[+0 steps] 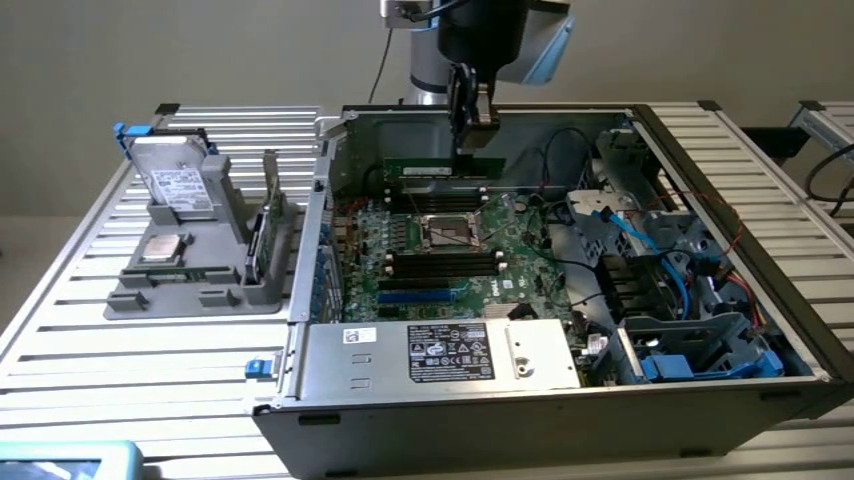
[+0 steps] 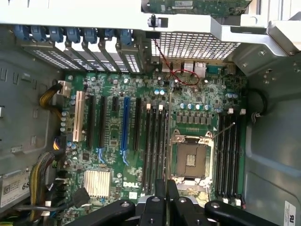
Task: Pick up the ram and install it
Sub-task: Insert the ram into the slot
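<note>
While the gripper hangs over the open case, its fingers stand almost together. They are pinched on the top edge of the ram. The ram hangs level below them, above the board and near the case's far wall, touching neither.

By my judgement the step in hand is seating the ram. To do it well, the ram should be held parallel to the long black slots beside the socket. In the wrist view the fingers line up with the run of the slots, though I cannot tell which slot lies directly underneath.

The slot's end latches should stand open and the ram's notch should match the slot's key; I can make out neither. The descent ought to be straight and slow, both ends meeting the slot together, since a tilted stick can jam or bend.

The grip sits toward the exterior view's right of the ram's middle, so pressure may fall unevenly. Loose cables lie near and should be kept clear.
</note>
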